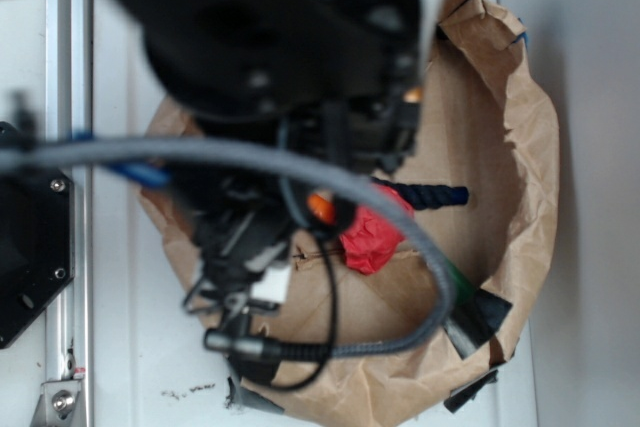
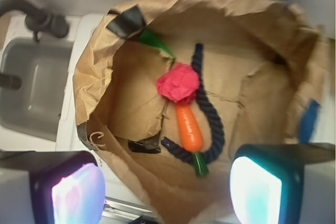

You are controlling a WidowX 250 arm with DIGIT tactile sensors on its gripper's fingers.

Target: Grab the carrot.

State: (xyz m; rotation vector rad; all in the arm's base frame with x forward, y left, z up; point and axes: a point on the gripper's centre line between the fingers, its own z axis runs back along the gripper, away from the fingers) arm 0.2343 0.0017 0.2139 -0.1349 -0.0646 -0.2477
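One carrot (image 2: 189,127) lies in your paper bag (image 2: 262,108), touching the red wad (image 2: 179,83), rope (image 2: 210,114) curving beside it. Gripper (image 2: 167,192) hovers above, jaws released, holding nothing.

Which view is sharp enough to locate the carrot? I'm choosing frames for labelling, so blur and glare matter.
Wrist view: carrot in fair focus beside the blue rope and red paper wad; the gripper fingers are blurred and glaring. Exterior view: the out-of-focus arm fills the frame, leaving only a sliver of carrot visible.
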